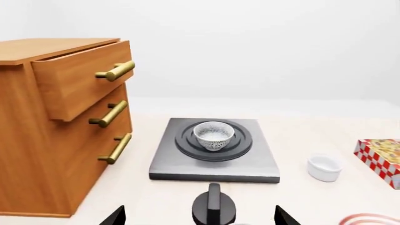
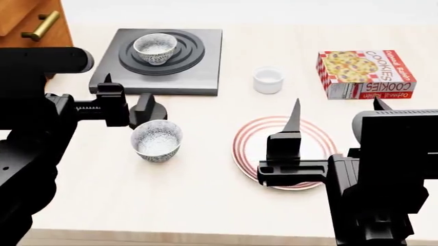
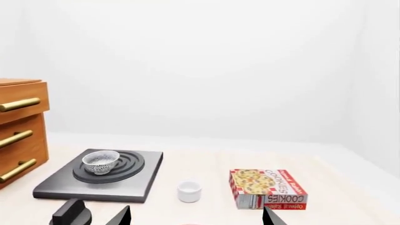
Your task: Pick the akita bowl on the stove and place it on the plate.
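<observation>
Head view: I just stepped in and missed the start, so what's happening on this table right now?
A two-armed robot is set up to move the akita bowl, which sits untouched on the stove burner. The left gripper hovers in front of the stove near the black knob, holding nothing. The right gripper hangs open over the red-ringed plate, which holds nothing. A twin bowl, a white cup and a cookie box stand nearby.

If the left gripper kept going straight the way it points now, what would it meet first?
Probably the black stove knob, which sits right ahead between the open left gripper fingers; beyond it come the stove and the akita bowl. Height is unclear.
</observation>
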